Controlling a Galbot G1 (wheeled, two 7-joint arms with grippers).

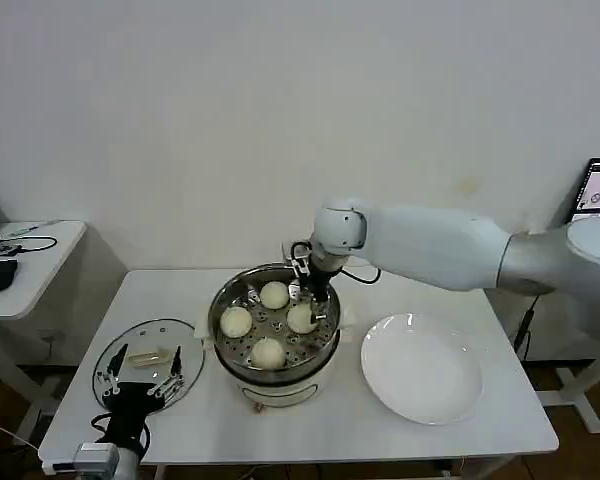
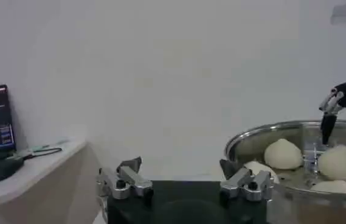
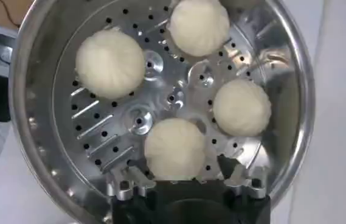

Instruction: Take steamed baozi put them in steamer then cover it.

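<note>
My right claw (image 1: pixel 310 291) hangs over the far right part of the steamer (image 1: pixel 325 355), which stands in the middle of the white desk (image 1: pixel 480 425). Its fingers are spread, one on each side of a baozi (image 3: pixel 175 148) that lies on the perforated tray; from the wrist view I see the fingertips (image 3: pixel 126 186) just beside that bun, but I cannot tell if they touch it. All four steamed baozi (image 1: pixel 269 321) are inside the steamer, set apart from one another on the tray: one at the far side (image 1: pixel 274 294), one at the left (image 1: pixel 236 321), one at the right under my claw (image 1: pixel 301 318), and one at the near side (image 1: pixel 268 352). My left claw (image 1: pixel 138 382) is at the near left of the desk, raised, with its fingers spread wide and pinching nothing. It lies over the near edge of the cover (image 1: pixel 120 350), the clear glass lid that rests flat on the desk to the left of the steamer, its whitish handle (image 1: pixel 149 357) facing up. From the left wrist view the open fingers (image 2: pixel 128 181) point toward the wall, left of the steamer. A flat white plate (image 1: pixel 421 368) sits bare on the desk to the right of the steamer, near it but not touching.
</note>
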